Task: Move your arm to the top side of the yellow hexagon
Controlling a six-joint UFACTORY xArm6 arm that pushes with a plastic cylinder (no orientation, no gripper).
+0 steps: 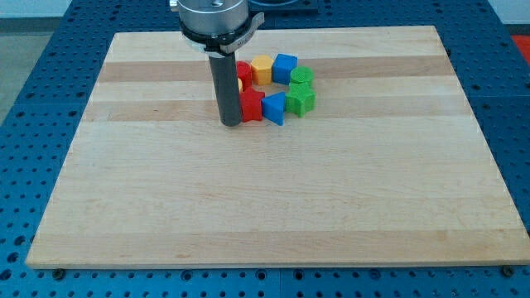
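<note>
1. Nearest the board's (273, 207) bottom edge, my tip (231, 124) touches a red block (251, 107).
2. Yellow hexagon (262, 68) sits near the top edge, in the block ring.
3. No pincer shows; no writing readable.

Blocks packed in a tight ring upper centre of wooden board (273, 207): yellow hexagon (262, 69) at top, blue cube (285, 66) touching its right, red block (244, 71) at its left. Green blocks (301, 91) close the right, blue triangle (274, 108) and red block (251, 106) the bottom. My tip (230, 124) stands just left of the lower red block. Open board above the hexagon
</note>
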